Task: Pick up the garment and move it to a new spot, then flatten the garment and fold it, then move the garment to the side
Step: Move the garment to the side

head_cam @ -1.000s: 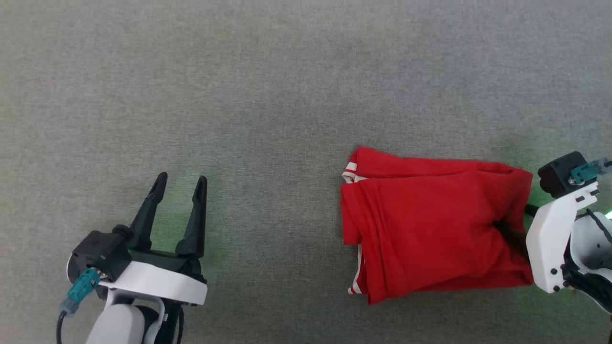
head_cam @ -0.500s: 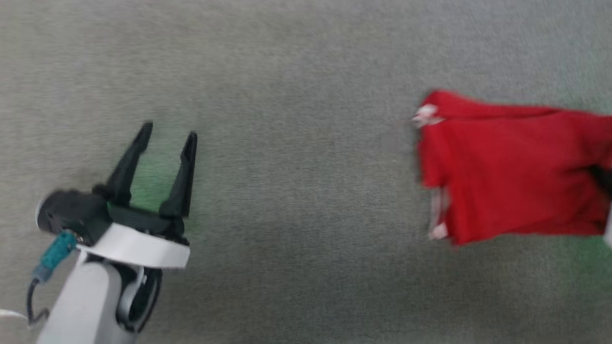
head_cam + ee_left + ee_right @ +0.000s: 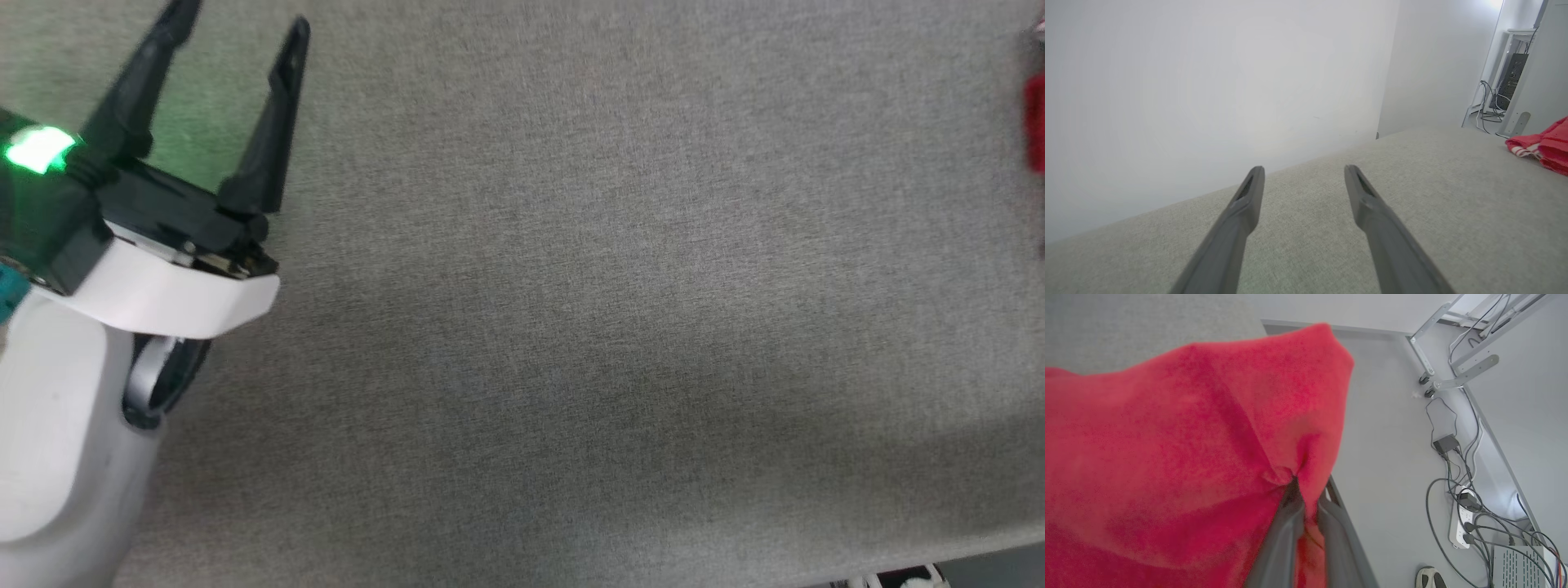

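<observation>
Head view: the grey cloth table (image 3: 571, 286) runs broad. The left gripper (image 3: 242, 16) gapes wide and empty above it, and the shirt (image 3: 1037, 122) is a red sliver at the right edge. Left wrist view: a white wall (image 3: 1208, 81) stands behind. Right wrist view: the right gripper (image 3: 1306, 494) pinches the shirt, with floor cables (image 3: 1457, 490) beyond.

Garment (image 3: 1167, 437): red cloth, soft, matt, slightly fuzzy knit.
Desk (image 3: 571, 327): grey woven fabric cover, matt, fine rough grain.
Left pincer (image 3: 241, 16): fingers (image 3: 1241, 216) dark plastic, matt, smooth; wrist shell (image 3: 163, 286) white plastic, smooth, slight sheen.
Wall (image 3: 1208, 81): white, smooth, matt.
</observation>
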Controlling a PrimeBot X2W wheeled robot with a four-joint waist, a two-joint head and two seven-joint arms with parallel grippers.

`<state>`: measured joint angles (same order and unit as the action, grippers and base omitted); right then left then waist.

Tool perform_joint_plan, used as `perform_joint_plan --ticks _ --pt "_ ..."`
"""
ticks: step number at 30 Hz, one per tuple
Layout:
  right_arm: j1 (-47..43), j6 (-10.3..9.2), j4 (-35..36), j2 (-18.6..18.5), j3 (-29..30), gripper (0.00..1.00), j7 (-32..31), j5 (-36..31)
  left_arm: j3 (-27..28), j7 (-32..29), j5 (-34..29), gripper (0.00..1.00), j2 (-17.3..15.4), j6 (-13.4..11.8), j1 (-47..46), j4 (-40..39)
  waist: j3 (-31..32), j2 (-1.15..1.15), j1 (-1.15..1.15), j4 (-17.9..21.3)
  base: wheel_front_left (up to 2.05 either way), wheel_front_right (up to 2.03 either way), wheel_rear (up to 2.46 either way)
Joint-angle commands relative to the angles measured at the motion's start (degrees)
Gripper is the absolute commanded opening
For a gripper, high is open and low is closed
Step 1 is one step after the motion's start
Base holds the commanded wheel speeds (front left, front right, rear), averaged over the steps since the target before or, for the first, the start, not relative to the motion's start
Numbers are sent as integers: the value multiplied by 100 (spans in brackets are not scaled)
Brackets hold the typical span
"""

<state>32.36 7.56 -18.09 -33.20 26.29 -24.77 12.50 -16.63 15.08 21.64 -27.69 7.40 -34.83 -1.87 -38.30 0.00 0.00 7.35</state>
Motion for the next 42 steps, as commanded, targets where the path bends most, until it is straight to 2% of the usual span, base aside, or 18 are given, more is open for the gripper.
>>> perform_joint_plan --ticks 1,9,10,11,12,13,17,23,32,36,42 --pt "123 -15 -73 24 29 0 84 -112 -2 11 43 100 -43 10 -91 -28 -144 0 0 53 0 0 0" --pt "953 -15 -1070 231 83 0 920 -931 100 10 38 100 -106 10 -116 -80 -247 0 0 45 0 0 0" --pt "1003 -15 -1167 269 50 6 1007 -1008 113 11 36 100 -91 10 -66 -64 -215 0 0 44 0 0 0" --pt "1039 -15 -1251 331 31 6 1071 -1070 142 10 33 100 -79 10 -14 -43 -175 0 0 46 0 0 0" --pt "1046 -15 -1298 384 14 97 1126 -1128 155 10 32 100 -53 10 35 -11 -116 0 0 41 0 0 0" --pt "1049 -15 -1329 406 -22 100 1187 -1162 165 10 33 100 -27 10 87 19 -42 0 0 34 0 0 0" --pt "913 -15 -1359 440 -369 100 1452 -1139 280 11 79 100 144 10 380 189 336 0 0 -28 0 0 0" --pt "523 -15 -1047 518 -1252 100 1747 -855 420 11 118 100 509 10 973 489 1043 0 0 -211 0 0 0" --pt "-189 -15 -687 887 -2634 100 2390 -304 715 10 186 100 1010 10 1962 1128 2165 0 0 -655 0 0 0" --pt "-617 -15 -651 1146 -2948 100 2756 -101 873 11 185 100 1171 10 2375 1353 2573 0 0 -901 0 0 0" --pt "-1312 -15 -609 1501 -2965 100 3124 195 1163 11 220 100 1310 10 2942 1571 3111 0 0 -1176 0 0 0"
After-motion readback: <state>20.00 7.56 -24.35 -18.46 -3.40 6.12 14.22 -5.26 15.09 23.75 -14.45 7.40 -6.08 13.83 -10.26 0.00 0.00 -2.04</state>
